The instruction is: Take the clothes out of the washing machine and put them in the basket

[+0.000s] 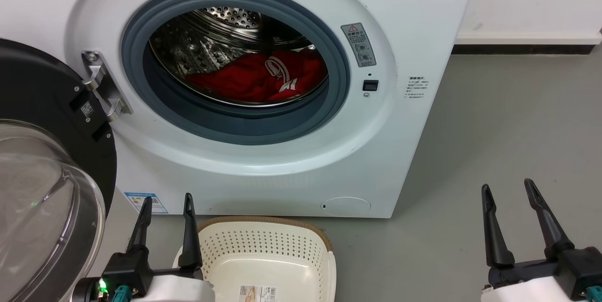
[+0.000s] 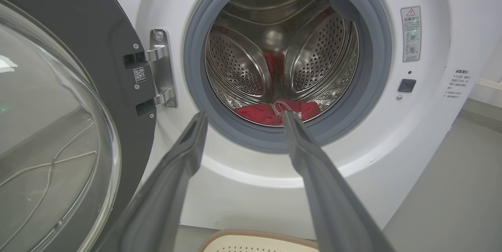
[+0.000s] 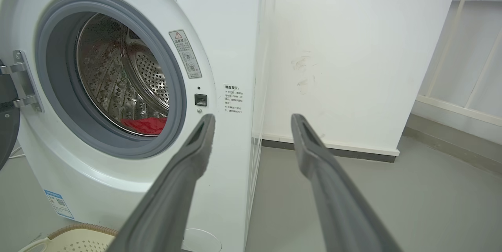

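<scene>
The white washing machine [image 1: 291, 161] stands with its round door [image 1: 42, 189] swung open to the left. Red clothes [image 1: 256, 81] with white stripe trim lie at the bottom of the steel drum, also seen as the clothes [image 2: 274, 111] and the clothes [image 3: 144, 125]. The cream basket [image 1: 263, 255] sits on the floor in front of the machine, holding just a paper label. My left gripper [image 1: 168, 198] is open beside the basket's left rim, well short of the drum. My right gripper [image 1: 507, 184] is open over bare floor to the right.
Grey floor [image 1: 508, 123] stretches right of the machine to a white wall with a dark skirting [image 1: 522, 49]. The open door's glass bowl [image 2: 47, 138] bulges close to my left arm. A thin cable [image 2: 47, 163] lies on the floor behind the glass.
</scene>
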Controlling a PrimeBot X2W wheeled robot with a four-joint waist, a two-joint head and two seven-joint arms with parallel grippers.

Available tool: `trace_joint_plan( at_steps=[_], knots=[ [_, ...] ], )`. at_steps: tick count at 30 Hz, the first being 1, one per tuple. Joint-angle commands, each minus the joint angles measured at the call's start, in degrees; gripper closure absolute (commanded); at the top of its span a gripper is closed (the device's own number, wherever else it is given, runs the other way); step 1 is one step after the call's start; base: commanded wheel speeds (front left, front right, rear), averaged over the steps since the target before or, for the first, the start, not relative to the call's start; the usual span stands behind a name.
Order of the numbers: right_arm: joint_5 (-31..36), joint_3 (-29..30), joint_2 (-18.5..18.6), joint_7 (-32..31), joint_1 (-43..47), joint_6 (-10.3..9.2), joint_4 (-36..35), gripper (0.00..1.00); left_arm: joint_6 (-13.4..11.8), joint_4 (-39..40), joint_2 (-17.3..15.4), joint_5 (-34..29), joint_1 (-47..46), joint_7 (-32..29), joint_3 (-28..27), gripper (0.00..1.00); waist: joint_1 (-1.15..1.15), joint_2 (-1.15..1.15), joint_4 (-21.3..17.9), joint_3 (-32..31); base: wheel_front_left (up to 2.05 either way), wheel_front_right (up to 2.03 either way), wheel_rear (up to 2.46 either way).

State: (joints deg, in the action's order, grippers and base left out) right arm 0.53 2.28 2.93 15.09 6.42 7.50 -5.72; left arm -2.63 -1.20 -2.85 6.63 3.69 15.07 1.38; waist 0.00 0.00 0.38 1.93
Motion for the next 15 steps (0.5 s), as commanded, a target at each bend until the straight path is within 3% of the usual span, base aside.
trace_joint_plan(
  at_steps=[1,4,15],
  knots=[
    [-0.1,-0.1,-0.1,0.1,0.6,-0.02,0.1,0.00,-0.3,-0.1,-0.1,0.0,0.5,0.2,-0.1,0.00,0.00,0.00,-0.1,0.1,0.00,0.00,0.00],
    [-0.3,-0.2,-0.1,0.1,0.3,-0.02,0.2,0.00,-0.4,-0.7,0.0,0.4,0.0,0.2,-0.1,0.00,0.00,0.00,-0.4,0.6,0.00,0.00,0.00],
    [-0.3,-0.5,-0.1,0.1,-4.1,-0.02,-0.6,0.00,4.2,-12.1,-0.1,-0.1,-14.6,0.2,-0.9,0.00,0.00,0.00,-1.9,7.7,0.00,0.00,0.00]
  ],
)
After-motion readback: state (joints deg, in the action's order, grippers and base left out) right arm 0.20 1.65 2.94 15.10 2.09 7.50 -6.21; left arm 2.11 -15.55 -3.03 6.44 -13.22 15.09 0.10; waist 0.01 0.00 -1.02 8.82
